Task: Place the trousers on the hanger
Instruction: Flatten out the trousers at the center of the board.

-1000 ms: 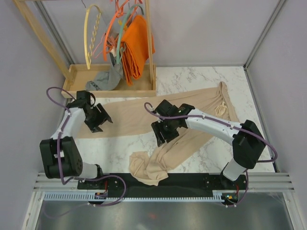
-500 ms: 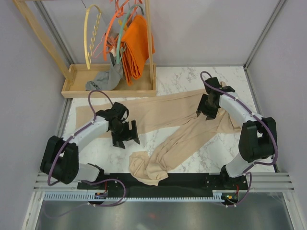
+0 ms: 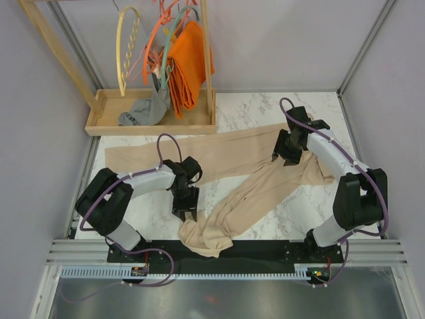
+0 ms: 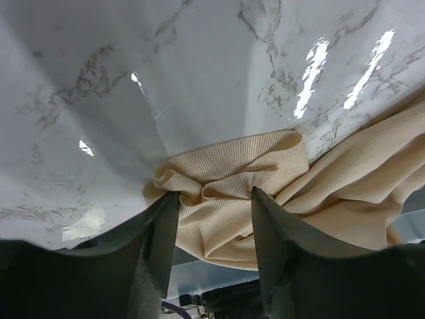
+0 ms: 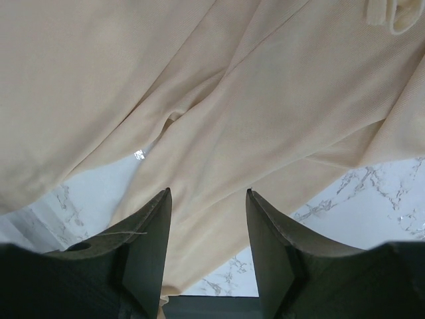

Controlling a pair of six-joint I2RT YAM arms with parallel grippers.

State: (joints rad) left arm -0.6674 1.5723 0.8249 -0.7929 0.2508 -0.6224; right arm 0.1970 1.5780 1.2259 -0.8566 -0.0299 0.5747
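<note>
Trousers [image 3: 265, 186] are stretched diagonally, cuff end [image 4: 226, 166] straddled by the open left tool [image 4: 214, 194], waist end beside the open right tool [image 5: 207, 193].

Pale beige trousers [image 5: 219, 86] fill most of the view, lying in long soft folds that run diagonally. A rolled edge of the fabric shows at the top right corner. White marbled table [image 5: 372, 199] shows bare at the lower left and lower right. The pincer [image 5: 208, 193] has its two dark fingers [image 5: 149, 239] parted over the cloth, with fabric showing in the gap.
</note>
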